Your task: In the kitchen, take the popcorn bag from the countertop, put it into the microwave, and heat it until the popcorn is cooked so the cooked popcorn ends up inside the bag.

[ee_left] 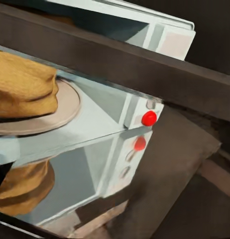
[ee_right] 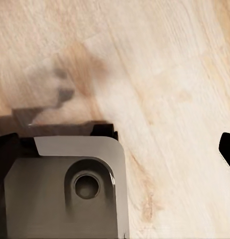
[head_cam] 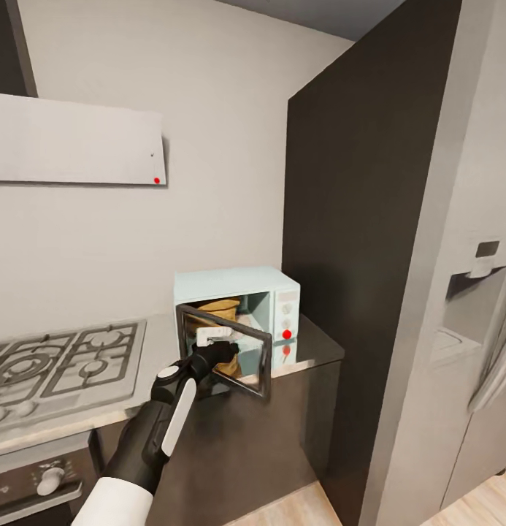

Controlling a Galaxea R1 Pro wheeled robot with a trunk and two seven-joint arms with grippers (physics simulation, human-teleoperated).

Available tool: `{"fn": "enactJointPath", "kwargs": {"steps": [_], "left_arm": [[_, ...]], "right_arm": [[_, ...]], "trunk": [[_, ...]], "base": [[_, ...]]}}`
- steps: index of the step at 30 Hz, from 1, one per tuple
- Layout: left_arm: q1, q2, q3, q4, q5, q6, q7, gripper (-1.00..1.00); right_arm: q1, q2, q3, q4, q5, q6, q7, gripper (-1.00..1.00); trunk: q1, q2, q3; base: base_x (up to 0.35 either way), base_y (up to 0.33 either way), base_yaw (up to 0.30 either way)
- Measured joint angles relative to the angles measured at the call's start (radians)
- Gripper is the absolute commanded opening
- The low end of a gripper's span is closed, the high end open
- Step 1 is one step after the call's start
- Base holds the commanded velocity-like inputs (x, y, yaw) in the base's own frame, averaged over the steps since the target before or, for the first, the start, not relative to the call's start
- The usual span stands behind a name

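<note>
Mustard-yellow, the popcorn bag (head_cam: 217, 310) sits inside the microwave (head_cam: 238, 310) at the surface's right end, behind the half-open door (head_cam: 225, 349) where the left claw (head_cam: 216, 356) rests, its spread untellable.

The microwave (head_cam: 238, 288) is pale blue with a dark-framed door and a red light (head_cam: 287, 334). The popcorn bag (ee_left: 23, 84) is mustard yellow, the worktop (head_cam: 311, 343) grey. The floor (ee_right: 170, 74) is pale wood grain.

The left tool (head_cam: 217, 352) sits at the half-open door (head_cam: 225, 351) of the microwave (head_cam: 238, 310) on the tabletop (head_cam: 318, 343); the popcorn bag (head_cam: 217, 308) rests inside, stove (head_cam: 63, 361) at nine o'clock.
</note>
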Motion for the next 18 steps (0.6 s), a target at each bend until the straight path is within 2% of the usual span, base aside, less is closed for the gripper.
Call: {"fn": "enactJointPath", "kwargs": {"steps": [2, 5, 7, 18], "left_arm": [[0.000, 0.000, -0.010, 0.002, 0.000, 0.000, 0.000, 1.00], [0.000, 0.000, -0.091, 0.002, 0.000, 0.000, 0.008, 1.00], [0.000, 0.000, -0.121, 0.002, 0.002, -0.001, 0.016, 1.00], [0.000, 0.000, -0.138, 0.002, 0.004, -0.001, 0.019, 1.00]], "right_arm": [[0.000, 0.000, 0.000, 0.000, 0.000, -0.001, 0.000, 1.00], [0.000, 0.000, 0.000, 0.000, 0.001, -0.001, 0.000, 1.00], [0.000, 0.000, 0.000, 0.000, 0.001, -0.001, 0.000, 1.00], [0.000, 0.001, 0.000, 0.000, 0.001, -0.001, 0.000, 1.00]], "trunk": [[0.000, 0.000, 0.000], [0.000, 0.000, 0.000], [0.000, 0.000, 0.000], [0.000, 0.000, 0.000]], "base": [[0.296, 0.001, 0.000], [0.276, 0.000, 0.000], [0.243, 0.000, 0.000], [0.157, 0.000, 0.000]]}}
